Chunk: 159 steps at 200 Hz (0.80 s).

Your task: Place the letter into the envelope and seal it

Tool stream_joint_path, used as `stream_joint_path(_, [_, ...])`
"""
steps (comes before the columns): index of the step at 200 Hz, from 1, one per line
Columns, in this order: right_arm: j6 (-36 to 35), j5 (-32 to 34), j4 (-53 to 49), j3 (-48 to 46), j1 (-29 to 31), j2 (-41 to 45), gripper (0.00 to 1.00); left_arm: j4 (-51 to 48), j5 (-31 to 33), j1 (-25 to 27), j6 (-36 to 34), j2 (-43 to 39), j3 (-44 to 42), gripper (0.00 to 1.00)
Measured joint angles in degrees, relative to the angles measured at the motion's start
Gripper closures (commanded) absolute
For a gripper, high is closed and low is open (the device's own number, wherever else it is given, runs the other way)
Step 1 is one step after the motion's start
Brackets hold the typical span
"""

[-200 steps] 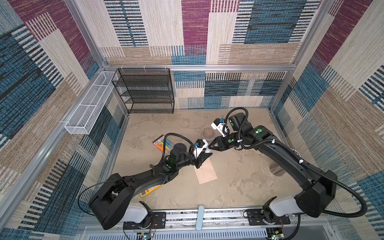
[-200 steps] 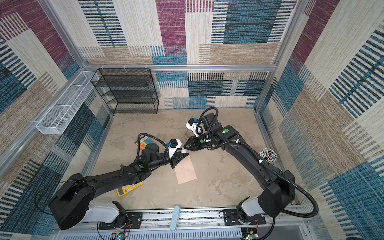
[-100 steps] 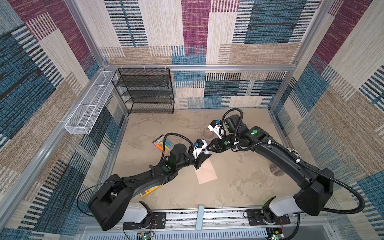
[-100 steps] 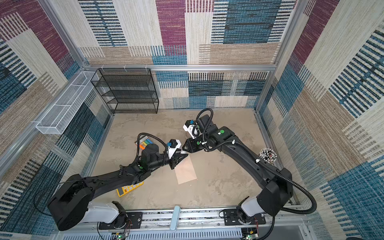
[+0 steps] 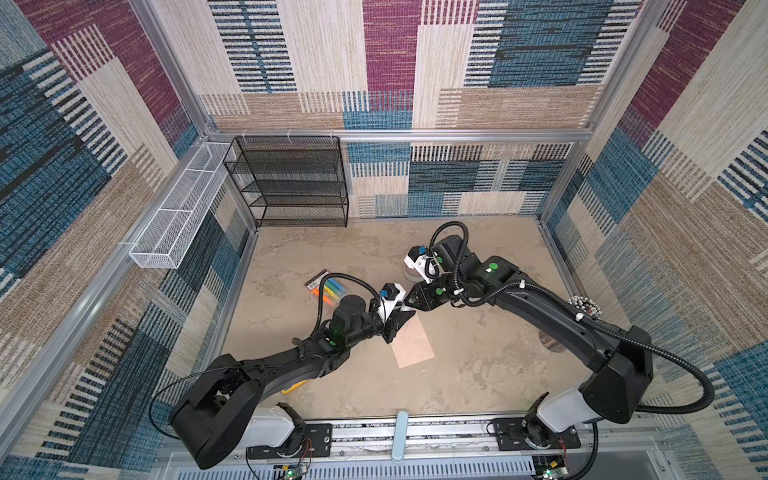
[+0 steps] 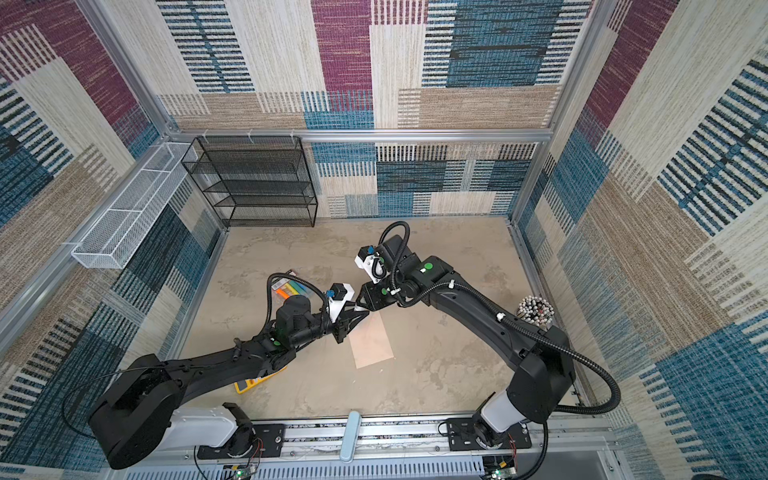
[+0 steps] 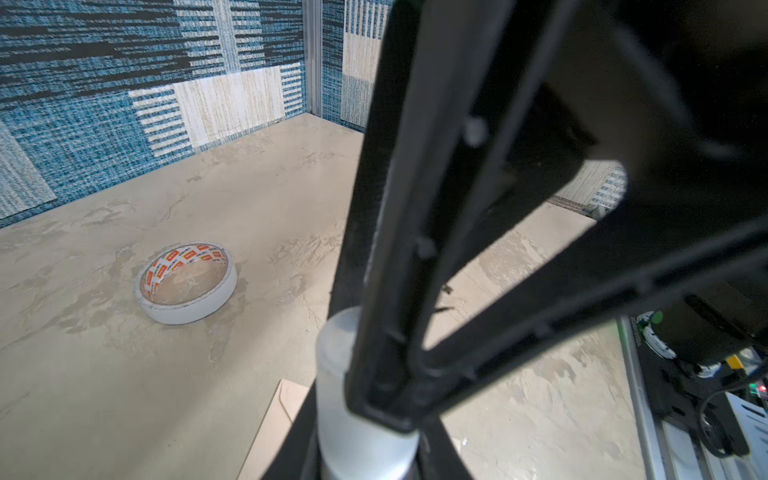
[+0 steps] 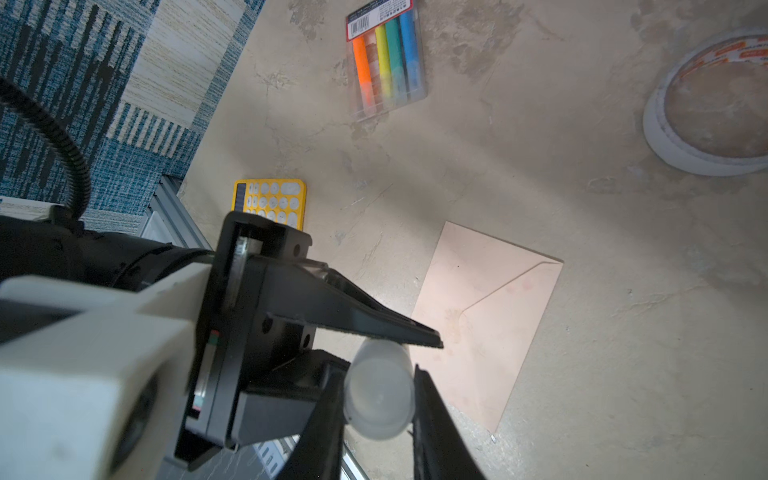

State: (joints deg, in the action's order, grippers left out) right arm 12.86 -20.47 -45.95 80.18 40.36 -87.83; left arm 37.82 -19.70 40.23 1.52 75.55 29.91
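The right gripper [image 5: 411, 301] still meets the left gripper [image 5: 402, 320] above the middle of the tabletop [image 5: 478, 374]. Both have their jaws partly closed on one frosted white cylinder [image 8: 378, 395]. The envelope [image 5: 413, 345] lies flat just beneath them, flap folded down, unmoved. A clear marker pack [image 8: 386, 62] nearer the back left holds orange, yellow, green and blue markers, and a cup of pens [image 6: 536, 309] stands at the right edge. Only the right wrist view shows the keys of the yellow calculator [image 8: 270, 201], and only the left wrist view shows the whole tape roll [image 7: 187, 282].
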Motion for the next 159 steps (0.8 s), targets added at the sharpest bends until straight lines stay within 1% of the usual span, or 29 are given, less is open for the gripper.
stream_joint_path(29, [0.0,0.6,1.6,-0.1,0.8,-1.2,0.77,-0.7,0.5,-0.7,1.3,-0.8,-0.5,1.0])
stream_joint_path(80, [1.2,1.6,2.7,-0.3,2.0,-3.2,0.78,-6.8,1.5,-1.2,1.7,-2.5,-0.6,1.0])
stream_joint_path(117, [2.1,3.7,3.0,-0.3,3.7,-4.2,0.8,-9.0,1.8,-1.5,2.0,-2.7,-0.6,1.0])
stream_joint_path(159, [2.5,8.0,3.0,0.7,5.6,-5.9,0.8,-9.8,3.1,-1.7,2.8,-2.8,-0.7,1.0])
